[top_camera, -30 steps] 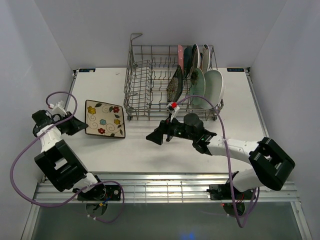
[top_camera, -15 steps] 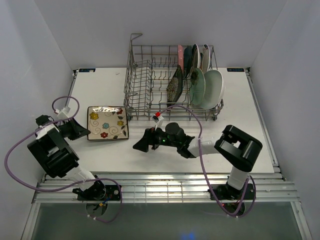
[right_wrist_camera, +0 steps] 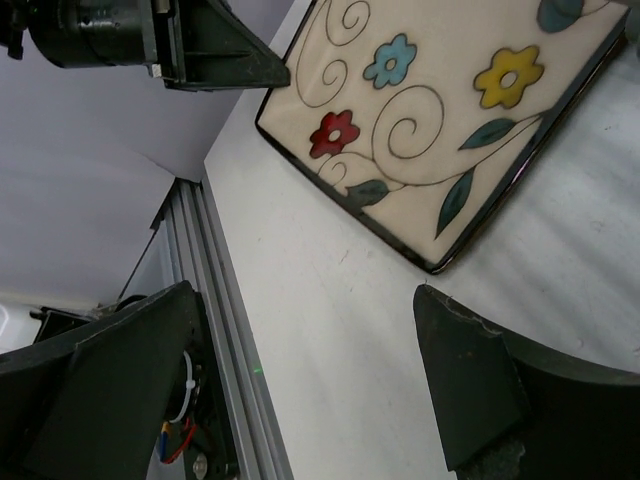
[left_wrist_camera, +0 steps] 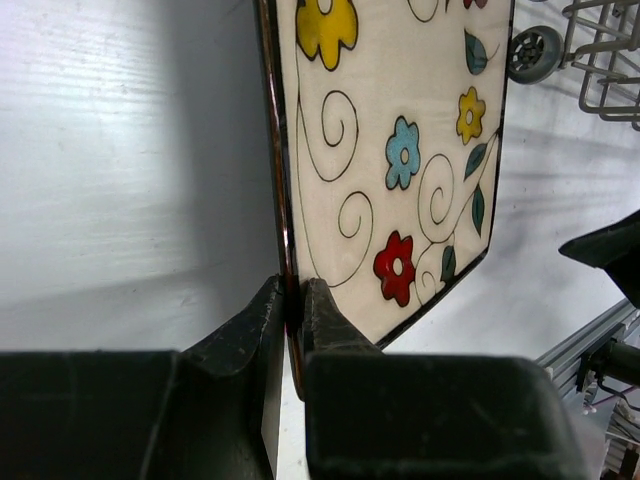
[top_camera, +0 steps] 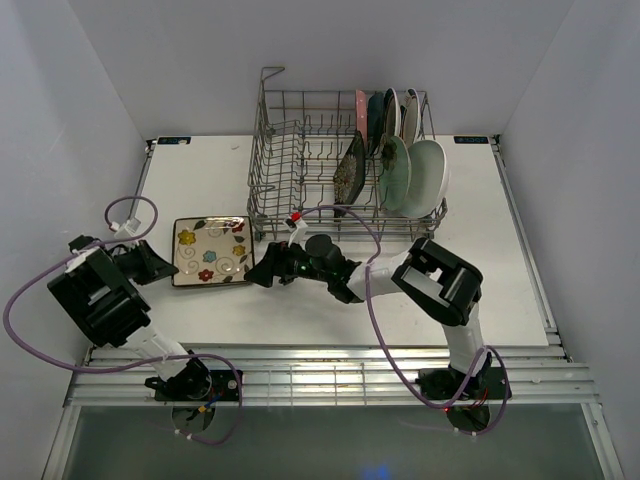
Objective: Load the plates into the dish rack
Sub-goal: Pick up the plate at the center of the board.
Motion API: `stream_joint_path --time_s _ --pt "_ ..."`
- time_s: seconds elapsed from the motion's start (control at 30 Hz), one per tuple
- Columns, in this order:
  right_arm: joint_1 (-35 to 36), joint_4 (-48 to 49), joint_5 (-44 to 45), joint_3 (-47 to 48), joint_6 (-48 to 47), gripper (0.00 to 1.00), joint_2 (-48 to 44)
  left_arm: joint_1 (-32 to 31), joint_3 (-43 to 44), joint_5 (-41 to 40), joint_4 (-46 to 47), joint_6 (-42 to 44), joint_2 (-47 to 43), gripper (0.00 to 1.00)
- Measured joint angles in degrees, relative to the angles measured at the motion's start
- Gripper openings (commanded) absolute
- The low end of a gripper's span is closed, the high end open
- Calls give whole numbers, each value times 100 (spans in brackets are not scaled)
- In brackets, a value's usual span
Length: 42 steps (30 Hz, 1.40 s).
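The cream floral square plate [top_camera: 211, 250] is held tilted above the white table left of the grey wire dish rack [top_camera: 300, 170]. My left gripper [top_camera: 162, 268] is shut on the plate's left rim [left_wrist_camera: 284, 250], one finger above and one below. My right gripper [top_camera: 255, 277] is open and empty, just right of the plate's near right corner [right_wrist_camera: 450, 255]. Several plates stand upright in the rack's right half: a mint round one [top_camera: 430, 175], a dark floral one [top_camera: 350, 165], teal ones and a pink one [top_camera: 361, 108].
The rack's left half [top_camera: 290, 150] holds only tines. A metal rail [top_camera: 330, 380] runs along the table's near edge. White walls close in the left, back and right. A rack wheel [left_wrist_camera: 532, 52] shows beyond the plate.
My right gripper has moved left across the table, from the middle up to the plate's right corner. My left gripper has stayed closed on the plate's left edge, and the plate has shifted slightly.
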Motion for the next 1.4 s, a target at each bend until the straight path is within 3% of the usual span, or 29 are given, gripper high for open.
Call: stream_joint_path --time_s 0.57,0.83,1.17,1.4 --pt "195 24 188 992 -39 97 907 474 234 52 -527 874 680 0" --pt "249 234 428 859 0 99 940 509 234 24 -608 1093 688 0" --pt "420 -177 1469 518 -20 98 872 597 273 -116 -927 1537 686 0" --pt "424 -118 1473 542 223 99 918 654 354 -205 -1261 2020 691 0"
